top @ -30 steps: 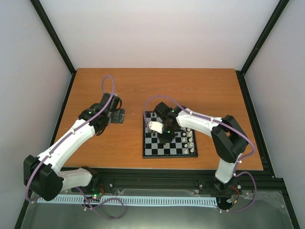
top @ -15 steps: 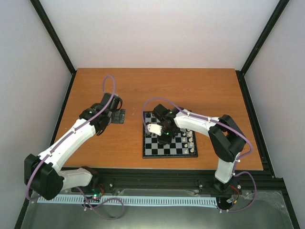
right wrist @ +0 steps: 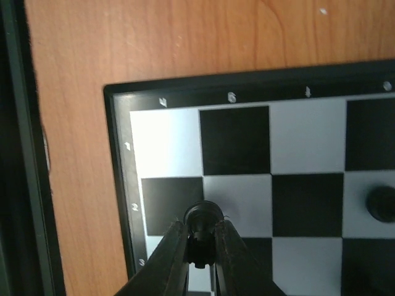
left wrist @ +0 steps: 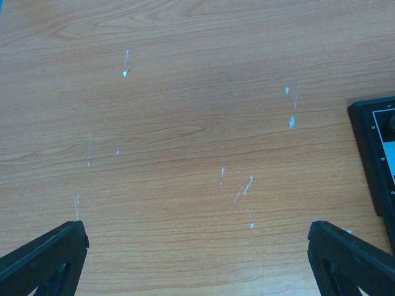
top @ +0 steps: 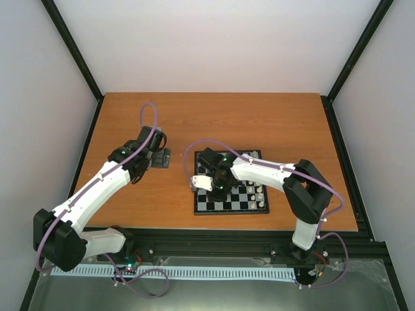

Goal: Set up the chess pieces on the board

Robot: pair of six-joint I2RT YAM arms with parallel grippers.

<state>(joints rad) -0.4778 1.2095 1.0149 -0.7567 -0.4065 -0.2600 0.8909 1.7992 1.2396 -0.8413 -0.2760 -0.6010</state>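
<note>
Placing step in hand. Right gripper (right wrist: 200,237) is pinched tight on a small black chess piece (right wrist: 203,214), fingers narrowed to the width of the piece, its round head showing just above the tips. Piece hangs over the near-left corner of the board (right wrist: 117,185), about the second rank in from the border, close to the line between a black square and a light one. Cannot tell from the wrist view whether its base touches the surface or is just clear of it. A second black piece (right wrist: 381,203) stands a few squares off at the edge of that view. The overhead view shows cream pieces (top: 259,189) ranked along the board's right side, left side mostly bare, so by my reckoning setup is partway along. Left gripper (left wrist: 196,231) is spread wide, holding nothing, over bare wooden table (left wrist: 185,92) just left of the board. Next move, as I judge it: centre the piece on one square, lower until seated, part the fingers a little, lift straight up so it does not tip.
</note>
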